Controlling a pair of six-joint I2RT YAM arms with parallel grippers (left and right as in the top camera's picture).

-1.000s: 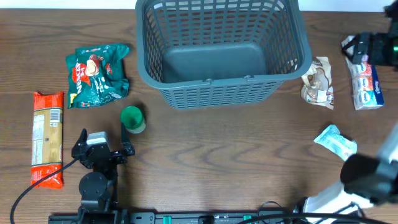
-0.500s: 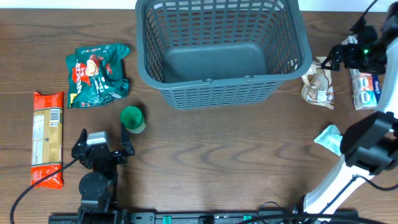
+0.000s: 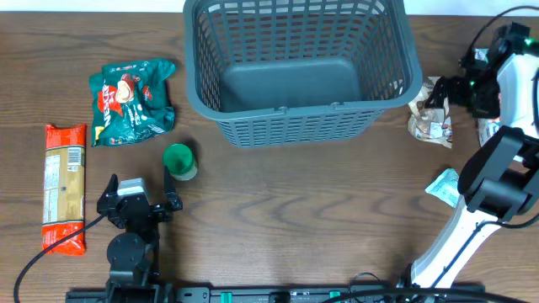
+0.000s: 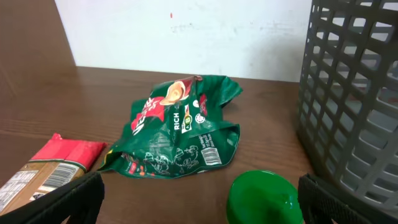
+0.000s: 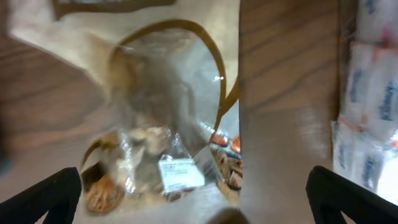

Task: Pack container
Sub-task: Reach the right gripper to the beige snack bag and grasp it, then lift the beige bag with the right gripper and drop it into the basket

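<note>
The container [image 3: 286, 110], a big dark grey slotted basket, stands empty at the back middle of the table; its lattice wall [image 4: 354, 93] fills the right of the left wrist view. My left gripper [image 3: 141, 190] rests open near the front left, and a green round lid [image 4: 264, 199] lies just beyond its right finger tip, untouched. My right gripper [image 3: 455, 87] hangs open just above a beige cookie pack [image 3: 429, 114] right of the basket. In the right wrist view that cookie pack [image 5: 161, 124] shows blurred between the wide-apart fingers [image 5: 354, 199].
A green snack bag [image 3: 132, 99] and a long red pack [image 3: 65, 187] lie at the left. White-and-blue packs [image 3: 497, 118] sit at the far right edge. A light blue packet [image 3: 450, 187] lies partly under the right arm.
My right gripper has swung left from the white-and-blue packs and now hovers over the beige cookie pack. The left arm has not moved.
</note>
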